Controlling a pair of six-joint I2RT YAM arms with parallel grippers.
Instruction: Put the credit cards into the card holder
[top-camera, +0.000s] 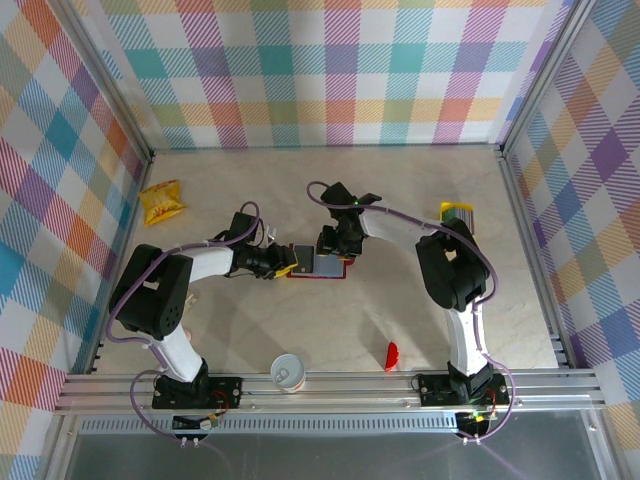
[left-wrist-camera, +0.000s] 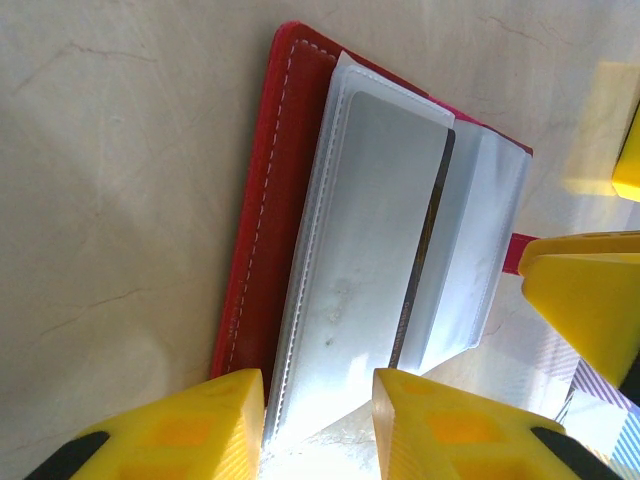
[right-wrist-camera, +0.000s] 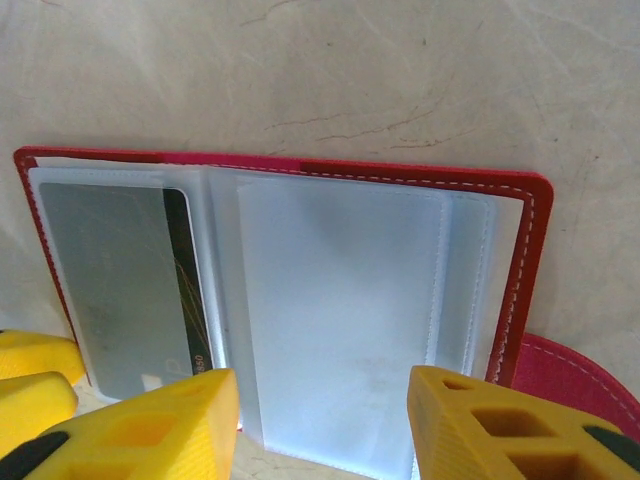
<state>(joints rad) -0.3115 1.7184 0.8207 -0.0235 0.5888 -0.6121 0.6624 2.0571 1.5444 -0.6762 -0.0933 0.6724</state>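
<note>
At far left a crinkled yellow snack packet (top-camera: 161, 202) lies on the pale, marbled table (top-camera: 250, 330), well apart from the work.

The left gripper (left-wrist-camera: 320, 425) has its yellow fingers part-way apart, straddling the near edge of a clear plastic sleeve (left-wrist-camera: 365, 270). I cannot see it pinching anything.

The card holder (top-camera: 308, 262) lies open and flat at the table's middle, between the two grippers. Its cover is dark red with white stitching, and inside are glossy, frosted sleeves, one with a greyish card (right-wrist-camera: 115, 275) tucked in. The holder looks light and floppy (likely to slide or fold shut if nudged). I would pin the stiff red cover by its edge rather than tug at the thin plastic.

The right gripper (right-wrist-camera: 320, 425) hangs over the holder's other leaf, jaws well apart and empty, spanning the vacant sleeve.

At the right, clear of the frame, sit the credit cards (top-camera: 458, 213), a small yellow stack with a striped face. They should be stiff, thin, slick and hard to lift off a flat surface. Taking one by its long edges seems best.
</note>
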